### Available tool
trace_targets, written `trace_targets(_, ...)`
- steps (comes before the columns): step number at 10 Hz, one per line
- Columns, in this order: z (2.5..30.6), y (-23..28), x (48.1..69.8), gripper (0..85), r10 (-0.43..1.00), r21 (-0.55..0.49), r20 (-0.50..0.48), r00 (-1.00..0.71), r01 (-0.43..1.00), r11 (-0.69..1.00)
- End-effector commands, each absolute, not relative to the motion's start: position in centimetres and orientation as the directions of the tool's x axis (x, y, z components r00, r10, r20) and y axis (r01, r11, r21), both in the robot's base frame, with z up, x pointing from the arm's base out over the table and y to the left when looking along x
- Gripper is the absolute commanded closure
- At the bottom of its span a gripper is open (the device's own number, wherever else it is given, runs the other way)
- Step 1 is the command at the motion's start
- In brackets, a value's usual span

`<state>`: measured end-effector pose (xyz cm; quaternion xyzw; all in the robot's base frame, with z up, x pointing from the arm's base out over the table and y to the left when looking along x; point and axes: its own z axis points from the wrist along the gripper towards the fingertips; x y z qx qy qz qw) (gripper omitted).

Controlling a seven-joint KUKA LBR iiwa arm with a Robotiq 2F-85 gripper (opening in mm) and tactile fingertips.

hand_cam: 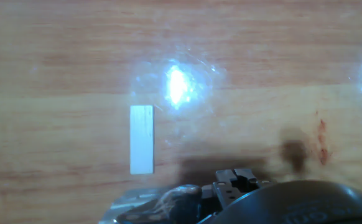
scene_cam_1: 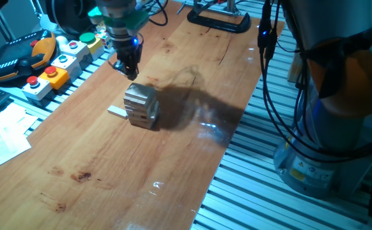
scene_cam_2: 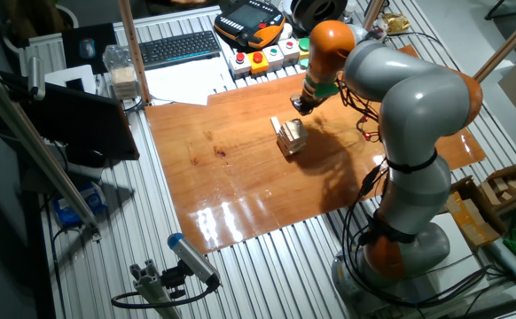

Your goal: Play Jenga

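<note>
The Jenga tower (scene_cam_1: 141, 105) (scene_cam_2: 291, 137) of pale wood blocks stands upright on the wooden tabletop (scene_cam_1: 128, 179). One loose matching block (scene_cam_1: 117, 112) (hand_cam: 142, 139) lies flat on the table just left of the tower's foot. My gripper (scene_cam_1: 127, 69) (scene_cam_2: 301, 105) hangs a little above and behind the tower, touching neither the tower nor the block. Its fingers look pressed together with nothing between them. In the hand view the gripper's tips (hand_cam: 236, 180) show at the bottom edge, and the tower is mostly out of that view.
Coloured push-button boxes (scene_cam_1: 58, 64) and an orange teach pendant (scene_cam_1: 13, 61) line the table's left edge. Papers (scene_cam_1: 0, 134) and a keyboard (scene_cam_2: 178, 49) lie beyond it. A black clamp (scene_cam_1: 218, 22) sits at the far end, and the arm's base (scene_cam_2: 400, 248) with cables stands on the right.
</note>
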<state>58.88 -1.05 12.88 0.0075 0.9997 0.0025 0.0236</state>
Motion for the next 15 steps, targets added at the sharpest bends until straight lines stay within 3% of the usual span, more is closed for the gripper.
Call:
trace_targets(1,12.8,-1.3,58.7,84.3,0.013,-0.007,-0.040,-0.999,0.013,1.000)
trace_targets(15,13.6,-1.8,56.8,84.3,0.032,-0.003,-0.016,-0.999,0.032,0.999)
